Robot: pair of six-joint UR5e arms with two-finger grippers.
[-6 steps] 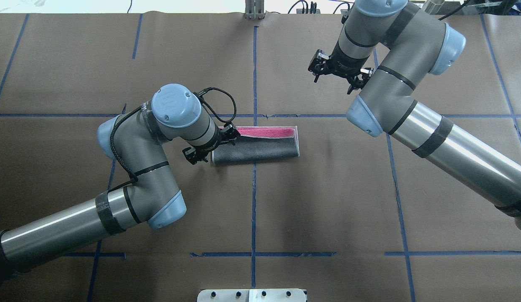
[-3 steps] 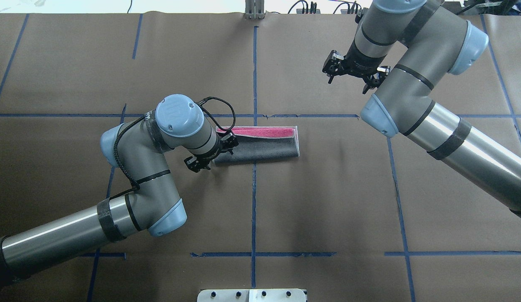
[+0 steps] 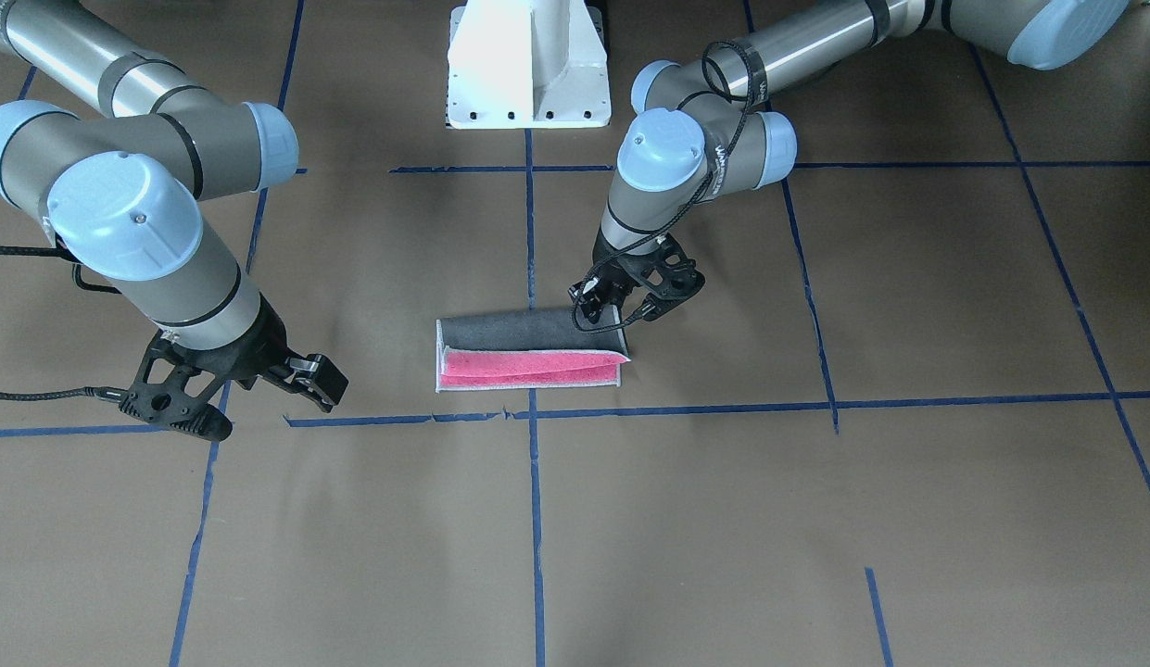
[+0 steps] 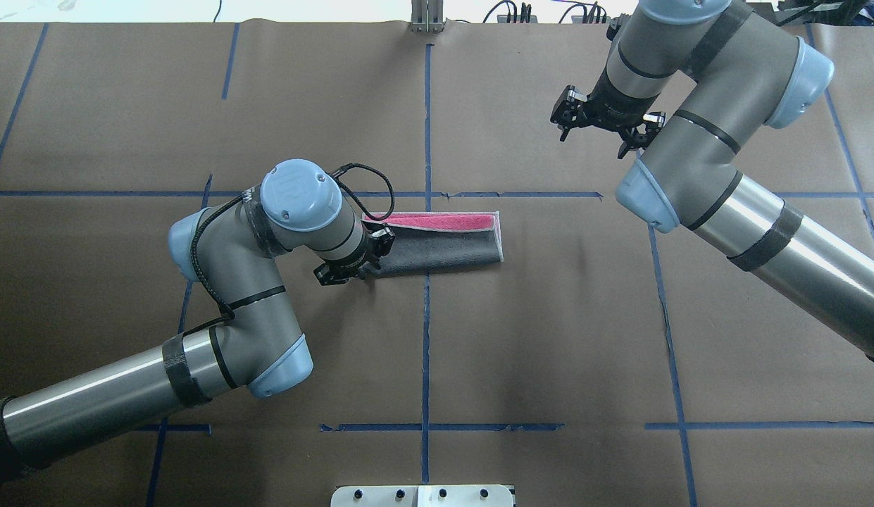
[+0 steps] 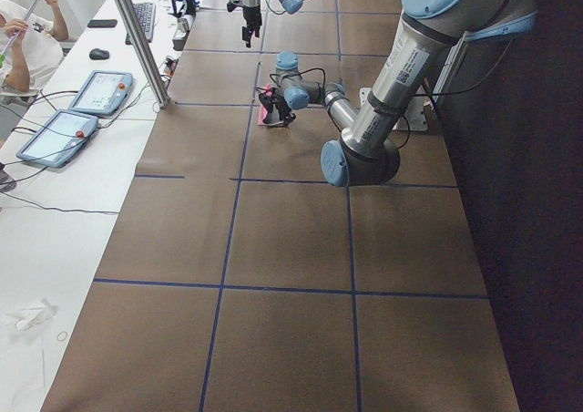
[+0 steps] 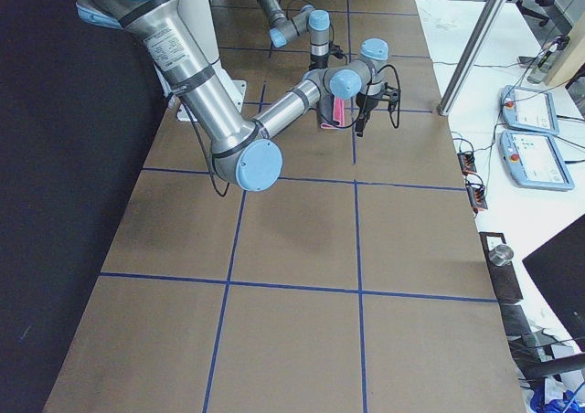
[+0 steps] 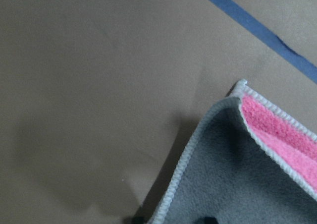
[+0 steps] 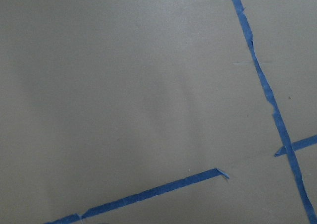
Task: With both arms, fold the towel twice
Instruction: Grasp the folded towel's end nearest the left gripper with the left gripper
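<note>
The towel (image 4: 444, 250) lies folded once near the table's middle, grey face up, with a pink strip (image 4: 437, 222) along its far edge. It also shows in the front view (image 3: 519, 333). My left gripper (image 4: 353, 259) is low over the towel's left end at its near grey corner, also seen in the front view (image 3: 630, 301). In the left wrist view the grey corner (image 7: 237, 174) fills the lower right, and two dark fingertips stand apart on either side of its stitched edge. My right gripper (image 4: 595, 141) hangs open and empty above bare table far to the right (image 3: 269, 408).
Blue tape lines (image 4: 427, 141) cross the brown table cover. The white pedestal base (image 3: 528, 65) stands in front of the towel on the robot's side. A metal plate (image 4: 422, 495) sits at the near edge. Tablets (image 5: 100, 91) lie on a side bench.
My left gripper has come down and shifted slightly onto the towel's left near corner. My right arm has drawn further away to the far right. The towel has not moved.
</note>
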